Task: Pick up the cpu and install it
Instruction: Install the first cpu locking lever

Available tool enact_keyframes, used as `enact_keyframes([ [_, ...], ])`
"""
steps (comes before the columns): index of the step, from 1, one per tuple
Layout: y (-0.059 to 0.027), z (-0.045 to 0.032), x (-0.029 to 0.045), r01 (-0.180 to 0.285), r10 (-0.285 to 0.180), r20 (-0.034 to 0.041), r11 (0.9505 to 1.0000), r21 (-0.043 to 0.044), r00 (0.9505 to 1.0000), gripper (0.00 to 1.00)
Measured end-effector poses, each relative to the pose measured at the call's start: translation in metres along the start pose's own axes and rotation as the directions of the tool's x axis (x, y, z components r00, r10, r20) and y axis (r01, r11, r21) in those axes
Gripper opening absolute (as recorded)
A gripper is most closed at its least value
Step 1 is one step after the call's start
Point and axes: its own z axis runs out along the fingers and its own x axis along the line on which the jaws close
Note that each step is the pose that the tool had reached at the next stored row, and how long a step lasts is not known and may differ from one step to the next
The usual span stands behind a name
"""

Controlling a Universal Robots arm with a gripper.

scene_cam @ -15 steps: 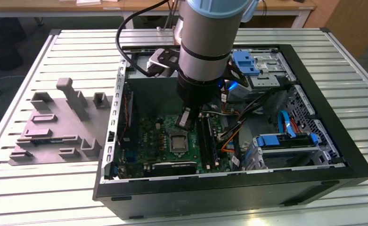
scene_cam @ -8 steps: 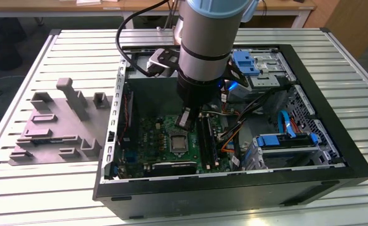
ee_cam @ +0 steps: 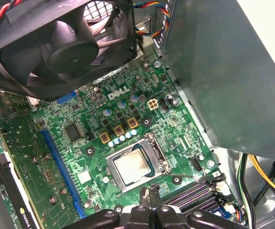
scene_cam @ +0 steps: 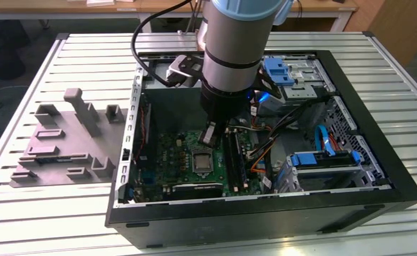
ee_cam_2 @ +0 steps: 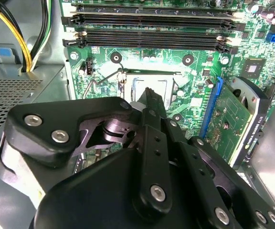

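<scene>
Bench (scene_cam: 408, 69): A slatted metal bench carries an open computer case (scene_cam: 379, 176), with a grey fixture plate (scene_cam: 58, 149) beside it toward the exterior view's left.
Arm (scene_cam: 233, 48): The robot arm reaches down into the case above the green motherboard (ee_cam: 142, 109).
Fan (ee_cam: 56, 43): A black case fan hangs over one edge of the board in the first wrist view.
Socket frame (ee_cam: 116, 179): The metal frame lies around the chip, its lever wire beside it.
Tool (ee_cam: 153, 202): Fingers drawn close together with nothing between them, just above the board.
Cpu (ee_cam: 133, 168): The silvery chip sits flat inside the socket, just beside the fingertips and between them and the fan.
Doing it well: Judged from this, the chip must lie level and square in its seat, and the tool should keep clear of the memory slots (ee_cam_2: 152, 28) and lever.
</scene>
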Motion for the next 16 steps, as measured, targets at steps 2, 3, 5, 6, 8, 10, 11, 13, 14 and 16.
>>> enact_keyframes([
  [2, 0.0, 0.0, 0.0, 0.0, 0.0, -0.0001, 1.0, 0.0, 1.0, 0.17],
  [3, 0.0, 0.0, 0.0, 0.0, 0.0, 0.0, 1.0, 0.0, 1.0, 0.17],
  [5, 0.0, 0.0, 0.0, 0.0, 0.0, 0.0, 1.0, 0.0, 1.0, 0.17],
  [6, 0.0, 0.0, 0.0, 0.0, 0.0, 0.0, 1.0, 0.0, 1.0, 0.16],
  [8, 0.0, 0.0, 0.0, 0.0, 0.0, 0.0, 1.0, 0.0, 1.0, 0.1],
  [10, 0.0, 0.0, 0.0, 0.0, 0.0, 0.0, 1.0, 0.0, 1.0, 0.1],
  [11, 0.0, 0.0, 0.0, 0.0, 0.0, 0.0, 1.0, 0.0, 1.0, 0.11],
  [13, 0.0, 0.0, 0.0, 0.0, 0.0, 0.0, 1.0, 0.0, 1.0, 0.11],
  [14, 0.0, 0.0, 0.0, 0.0, 0.0, 0.0, 1.0, 0.0, 1.0, 0.17],
  [16, 0.0, 0.0, 0.0, 0.0, 0.0, 0.0, 1.0, 0.0, 1.0, 0.17],
])
